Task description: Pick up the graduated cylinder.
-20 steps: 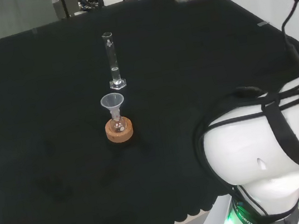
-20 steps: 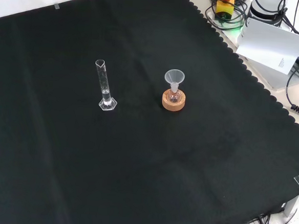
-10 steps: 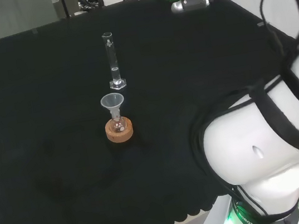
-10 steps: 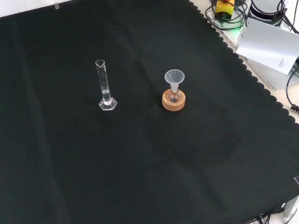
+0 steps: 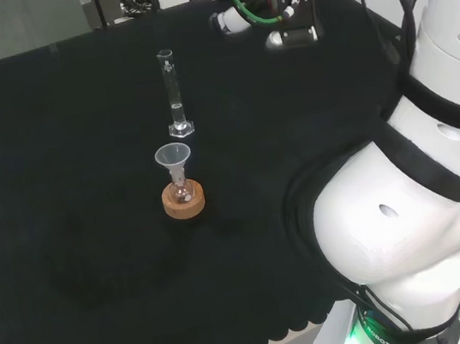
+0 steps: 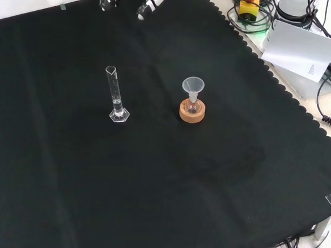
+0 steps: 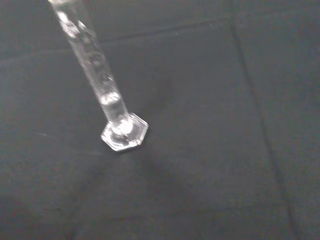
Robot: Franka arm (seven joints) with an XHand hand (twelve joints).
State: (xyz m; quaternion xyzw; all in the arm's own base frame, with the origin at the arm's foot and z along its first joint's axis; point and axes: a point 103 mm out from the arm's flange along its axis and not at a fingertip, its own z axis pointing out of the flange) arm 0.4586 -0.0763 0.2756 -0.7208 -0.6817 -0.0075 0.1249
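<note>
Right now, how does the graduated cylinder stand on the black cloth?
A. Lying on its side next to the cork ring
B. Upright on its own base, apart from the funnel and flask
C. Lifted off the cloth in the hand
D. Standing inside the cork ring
B: the graduated cylinder stands upright on its six-sided base on the cloth, clearly apart from the funnel that sits in the flask on the cork ring; nothing touches it.

The hand has come into the front view at its top edge, beyond the graduated cylinder and well apart from it. In the head view the arm's links have swung upward.
</note>
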